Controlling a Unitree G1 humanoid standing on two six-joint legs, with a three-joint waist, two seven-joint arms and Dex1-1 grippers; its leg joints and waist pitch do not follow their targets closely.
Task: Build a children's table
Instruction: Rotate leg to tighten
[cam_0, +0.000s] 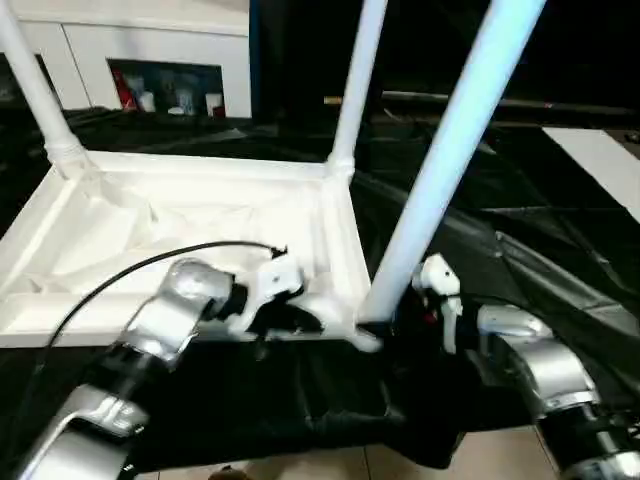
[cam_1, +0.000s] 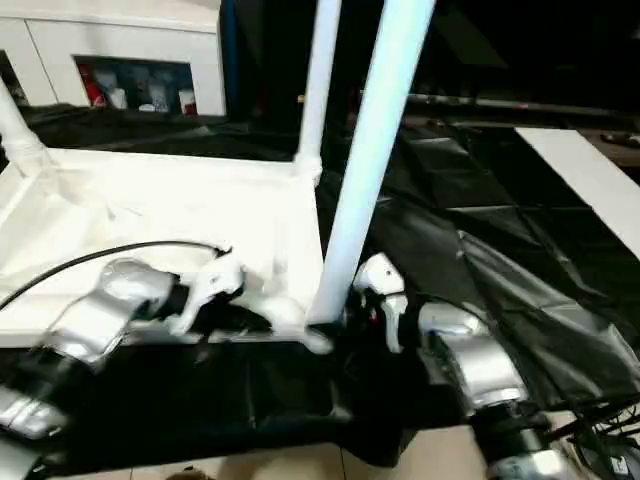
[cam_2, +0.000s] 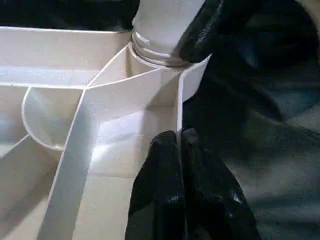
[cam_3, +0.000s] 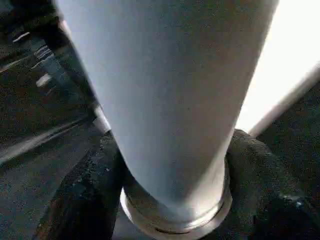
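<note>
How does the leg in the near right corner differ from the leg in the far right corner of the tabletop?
The near leg leans to the right; the far leg stands nearly upright. The right gripper holds the near leg at its base; nothing touches the far leg. Both are white tubes in corner sockets of the tabletop.

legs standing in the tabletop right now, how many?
3. Near leg at the tabletop's near right corner, with the right gripper around its base; far right leg in the far right corner; far left leg in the far left corner. A fourth may be out of frame.
</note>
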